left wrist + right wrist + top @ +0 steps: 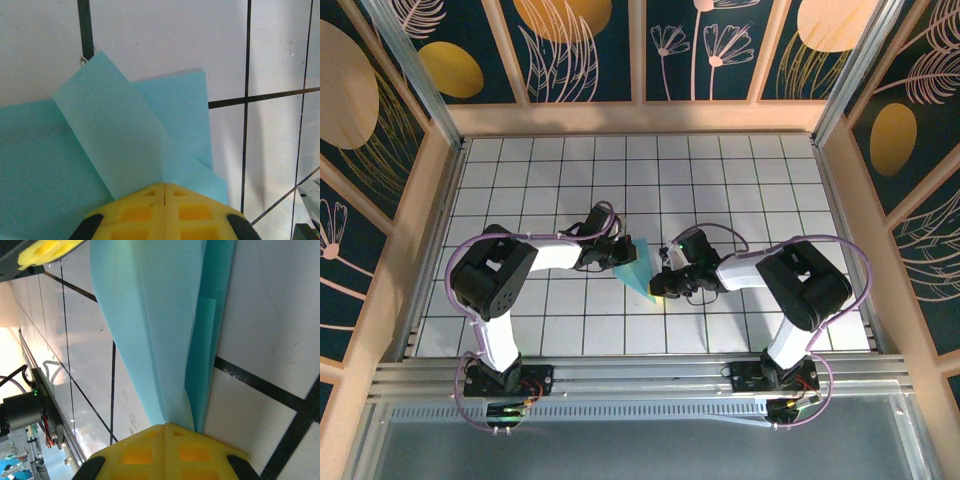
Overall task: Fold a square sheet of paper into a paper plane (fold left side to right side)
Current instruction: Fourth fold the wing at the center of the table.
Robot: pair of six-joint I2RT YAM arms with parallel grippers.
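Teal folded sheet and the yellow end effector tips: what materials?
Paper plane: thin matte paper; crisp creases, flaps standing up. Left end effector pads: matte yellow, moulded square pockets, probably foam or soft rubber; can't tell which.

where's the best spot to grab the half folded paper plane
Probably the outer edges of the paper plane, coming in low from either side: it is thin, with raised flaps that jaws can close across. The left gripper and right gripper are shut on it that way.
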